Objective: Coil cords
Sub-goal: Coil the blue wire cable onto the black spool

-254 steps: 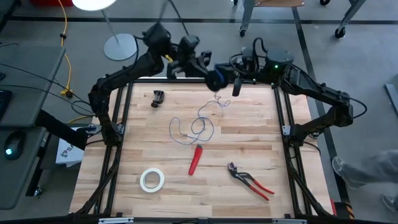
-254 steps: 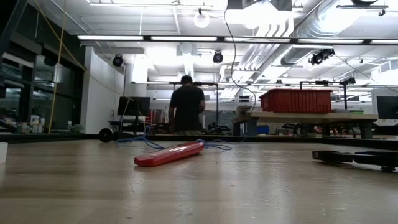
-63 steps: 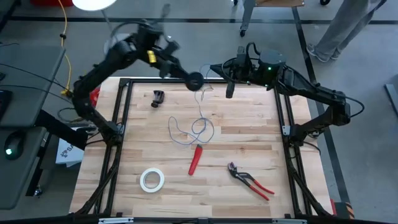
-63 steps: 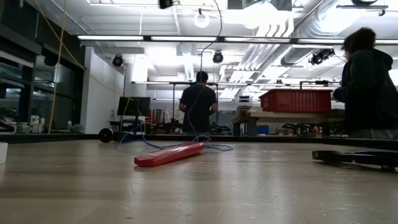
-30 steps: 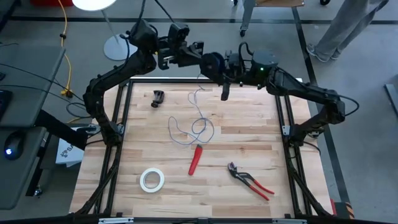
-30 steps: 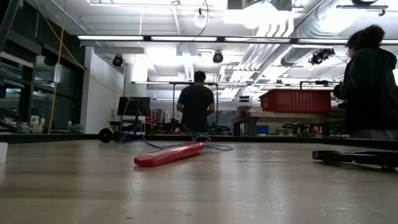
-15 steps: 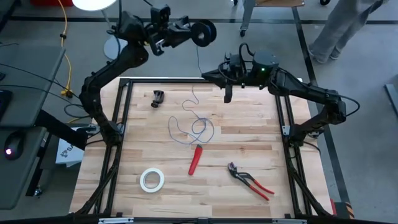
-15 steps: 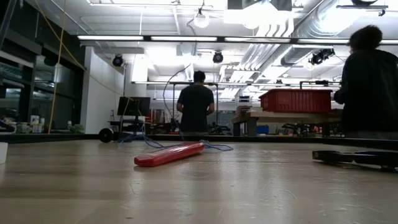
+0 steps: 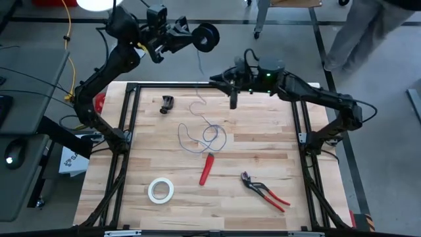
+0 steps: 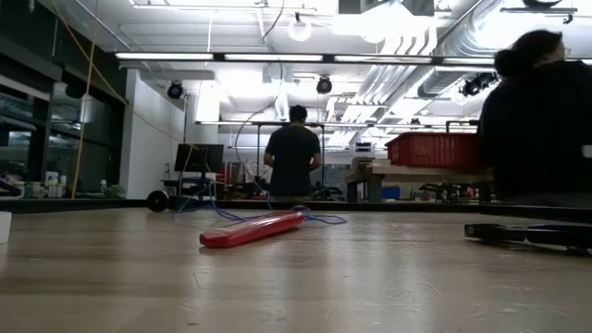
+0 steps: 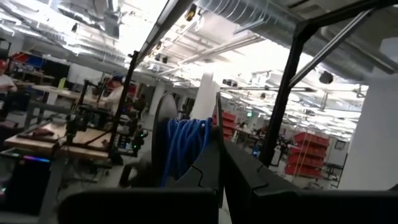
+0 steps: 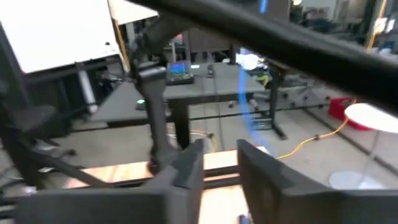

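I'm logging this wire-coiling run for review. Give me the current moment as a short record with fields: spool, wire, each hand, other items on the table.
spool: black spool, held up beyond the table's far edge in the left hand, blue wire wound on it
wire: thin blue-violet wire, hanging from the spool to loose loops on the table
left hand: shut on the spool
right hand: above the table's far edge, beside the hanging wire, fingers apart
other items: white tape roll, red tool, red-handled pliers, small black clip
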You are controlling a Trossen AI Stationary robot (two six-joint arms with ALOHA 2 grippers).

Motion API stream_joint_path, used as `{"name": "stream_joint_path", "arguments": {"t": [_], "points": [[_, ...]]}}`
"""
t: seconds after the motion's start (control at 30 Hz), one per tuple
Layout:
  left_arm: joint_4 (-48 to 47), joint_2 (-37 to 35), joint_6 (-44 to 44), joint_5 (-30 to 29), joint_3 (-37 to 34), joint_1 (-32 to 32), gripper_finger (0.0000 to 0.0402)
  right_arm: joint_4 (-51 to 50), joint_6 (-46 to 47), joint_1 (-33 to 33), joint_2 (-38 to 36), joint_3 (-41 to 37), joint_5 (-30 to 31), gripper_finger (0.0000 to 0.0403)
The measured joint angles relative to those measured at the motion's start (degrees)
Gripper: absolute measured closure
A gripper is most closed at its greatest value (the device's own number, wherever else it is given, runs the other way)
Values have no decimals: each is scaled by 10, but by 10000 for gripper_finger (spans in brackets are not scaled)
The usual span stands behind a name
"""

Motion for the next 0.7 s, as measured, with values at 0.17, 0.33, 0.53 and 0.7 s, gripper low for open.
{"name": "stream_joint_path", "arguments": {"t": [0.17,0.33,0.53,0.7], "points": [[13,1,15,-35,0,-28,401,29,-51,16,27,0,68,221],[16,1,15,-55,0,-41,401,39,-72,24,32,0,77,202],[17,1,26,-64,0,-46,401,38,-104,30,34,0,91,347],[20,1,30,-77,0,-45,401,37,-89,31,33,0,97,392]]}}
